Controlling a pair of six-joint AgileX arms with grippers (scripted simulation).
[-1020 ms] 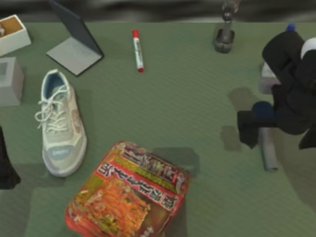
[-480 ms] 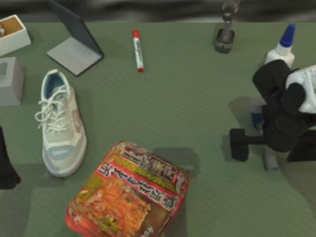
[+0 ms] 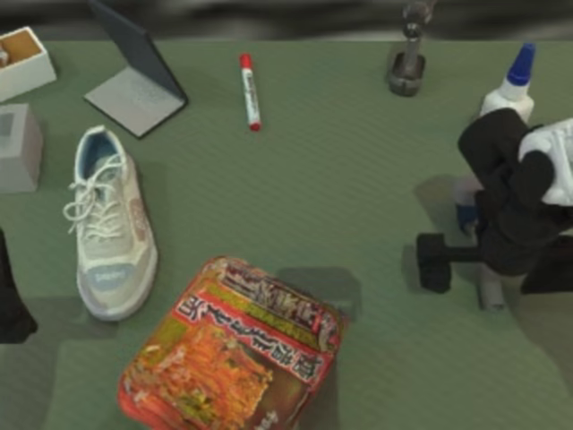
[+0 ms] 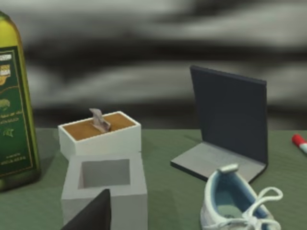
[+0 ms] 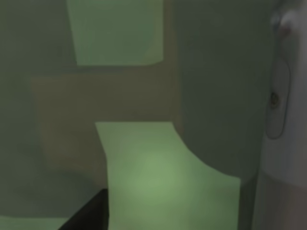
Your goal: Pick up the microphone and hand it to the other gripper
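Right gripper (image 3: 488,264), fingers spread, straddles the microphone (image 3: 491,291) lying on the table (image 3: 358,179); contact apparently lacking; left gripper (image 3: 11,309) parked.

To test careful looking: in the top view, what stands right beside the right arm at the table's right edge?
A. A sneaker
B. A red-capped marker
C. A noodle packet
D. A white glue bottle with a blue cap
D: the glue bottle stands just behind the right arm; the others lie further left.
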